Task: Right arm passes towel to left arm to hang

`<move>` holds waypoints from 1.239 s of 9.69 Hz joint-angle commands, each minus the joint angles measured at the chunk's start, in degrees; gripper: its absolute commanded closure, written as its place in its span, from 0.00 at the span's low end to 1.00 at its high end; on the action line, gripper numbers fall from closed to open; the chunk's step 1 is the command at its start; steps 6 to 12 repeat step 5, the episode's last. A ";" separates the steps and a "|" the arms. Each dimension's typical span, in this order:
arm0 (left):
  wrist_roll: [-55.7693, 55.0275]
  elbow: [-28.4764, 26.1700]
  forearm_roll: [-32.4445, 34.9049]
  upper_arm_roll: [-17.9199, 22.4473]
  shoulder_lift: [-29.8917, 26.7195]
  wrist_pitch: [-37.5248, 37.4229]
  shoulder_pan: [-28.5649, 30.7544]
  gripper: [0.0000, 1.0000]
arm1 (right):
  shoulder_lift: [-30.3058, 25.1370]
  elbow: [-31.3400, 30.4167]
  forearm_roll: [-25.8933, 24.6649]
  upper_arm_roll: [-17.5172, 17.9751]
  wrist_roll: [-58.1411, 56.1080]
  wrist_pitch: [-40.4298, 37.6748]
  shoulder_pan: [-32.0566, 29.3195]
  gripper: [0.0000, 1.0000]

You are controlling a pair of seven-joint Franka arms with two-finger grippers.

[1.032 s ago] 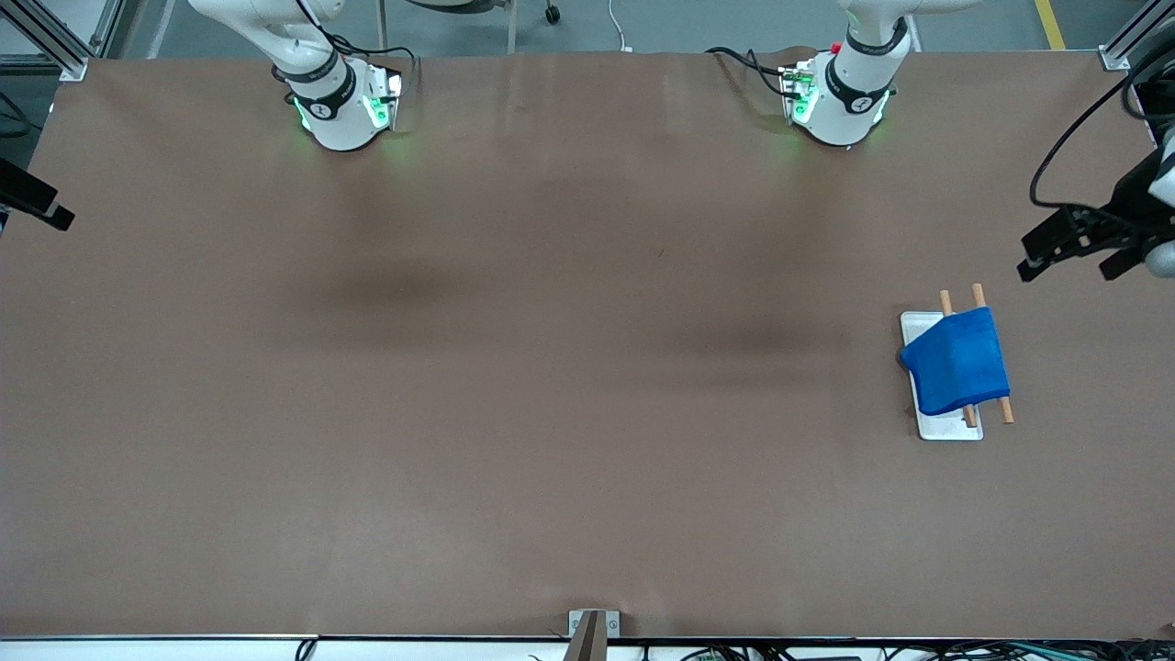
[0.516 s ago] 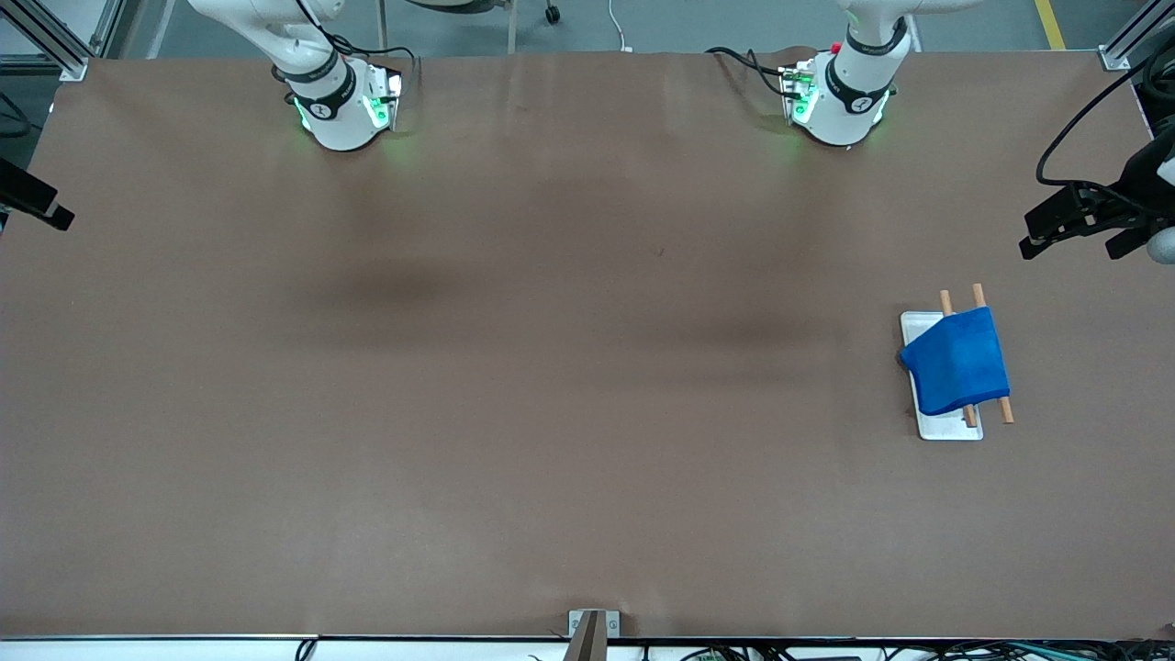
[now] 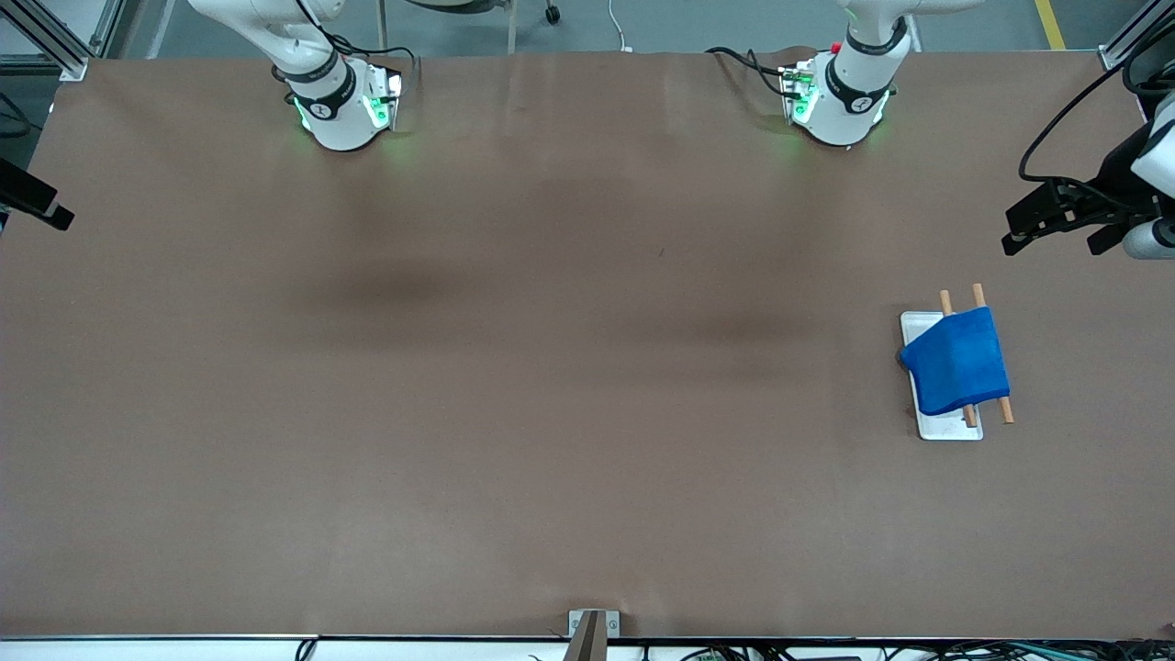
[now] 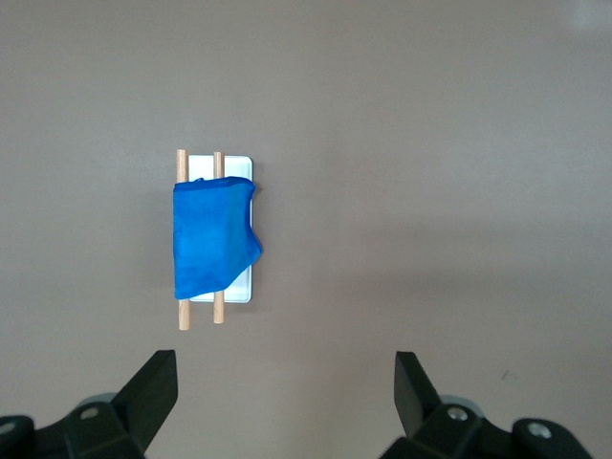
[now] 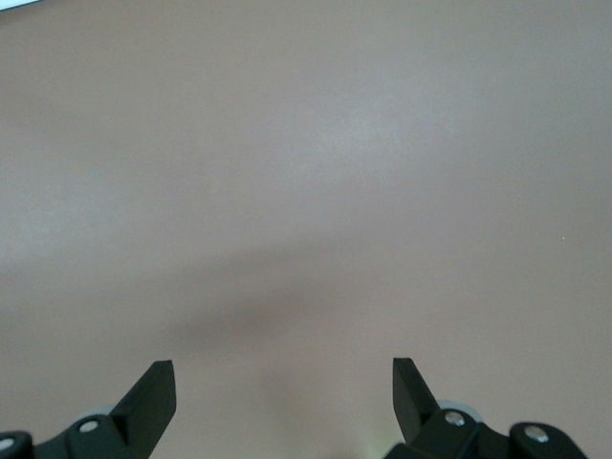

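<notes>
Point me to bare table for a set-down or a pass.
Bare brown table runs from both arm bases to the front-camera edge. Crowded only toward the left arm's end: towel draped over a rack, left gripper open above the table there.

Open brown table is shown across nearly its whole width, with the only obstacle set toward the left arm's end: a white tray bearing two wooden rods draped by the towel. Bare surface is seen all around the tray. The left gripper, fingers spread, is held above the table's edge, well apart from the tray; below the spread right gripper only bare table is seen.
</notes>
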 commanded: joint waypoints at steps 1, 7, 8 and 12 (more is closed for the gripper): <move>-0.60 -3.27 0.40 0.65 -0.95 0.74 -0.45 0.00 | 0.33 0.77 -0.89 -0.12 -0.08 -0.80 0.20 0.00; 0.54 -3.27 0.40 0.65 -0.86 0.39 0.08 0.00 | 0.33 0.77 -0.89 -0.21 -0.08 -0.71 0.28 0.00; 0.54 -3.27 0.40 0.65 -0.86 0.39 0.08 0.00 | 0.33 0.77 -0.89 -0.21 -0.08 -0.71 0.28 0.00; 0.54 -3.27 0.40 0.65 -0.86 0.39 0.08 0.00 | 0.33 0.77 -0.89 -0.21 -0.08 -0.71 0.28 0.00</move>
